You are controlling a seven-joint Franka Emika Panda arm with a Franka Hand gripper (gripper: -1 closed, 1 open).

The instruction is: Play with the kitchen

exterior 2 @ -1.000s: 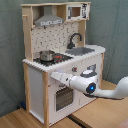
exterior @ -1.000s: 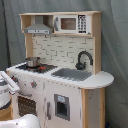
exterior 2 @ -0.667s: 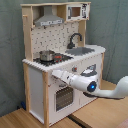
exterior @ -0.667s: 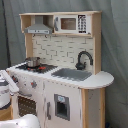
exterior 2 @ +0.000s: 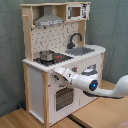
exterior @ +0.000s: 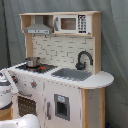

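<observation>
One kitchen point(exterior 2: 55, 60) fills the second exterior view, standing on a wooden floor point(exterior 2: 100, 112). I see a small pot point(exterior 2: 46, 55) on its hob, then the gripper point(exterior 2: 56, 74) against the front panel just above the oven door point(exterior 2: 62, 97); I cannot tell how the fingers stand. Faucet point(exterior 2: 74, 39) sits farther right.

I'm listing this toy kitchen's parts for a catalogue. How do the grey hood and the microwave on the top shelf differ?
The grey hood is a sloped, flared shape, while the microwave is a boxy rectangle. The hood is plain grey; the microwave is white with a dark window and a button panel. The hood hangs above the hob with the pot; the microwave sits above the sink. Both sit in the upper shelf of the kitchen.
</observation>
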